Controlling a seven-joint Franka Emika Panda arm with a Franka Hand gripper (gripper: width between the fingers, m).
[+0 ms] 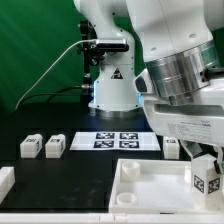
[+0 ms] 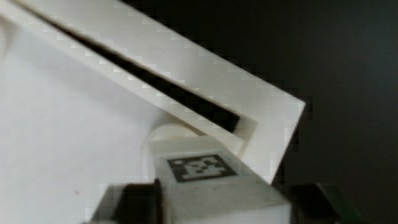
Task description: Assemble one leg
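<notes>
My gripper (image 1: 206,165) is shut on a leg (image 1: 207,179), a small white block with a black-and-white tag, held over the corner of the large white panel (image 1: 140,190) on the exterior view's right. In the wrist view the leg (image 2: 206,168) sits between the dark fingers (image 2: 135,203), with my gripper (image 2: 222,208) closed on its sides. The panel's raised rim (image 2: 214,90) shows just beyond it. I cannot tell whether the leg touches the panel. Two more legs (image 1: 30,146) (image 1: 54,146) stand at the exterior view's left, and another (image 1: 172,148) behind the panel.
The marker board (image 1: 120,140) lies flat in the middle behind the panel. The arm's base (image 1: 110,90) stands at the back with a cable running to the left. A white part (image 1: 5,181) sits at the left edge of the exterior view.
</notes>
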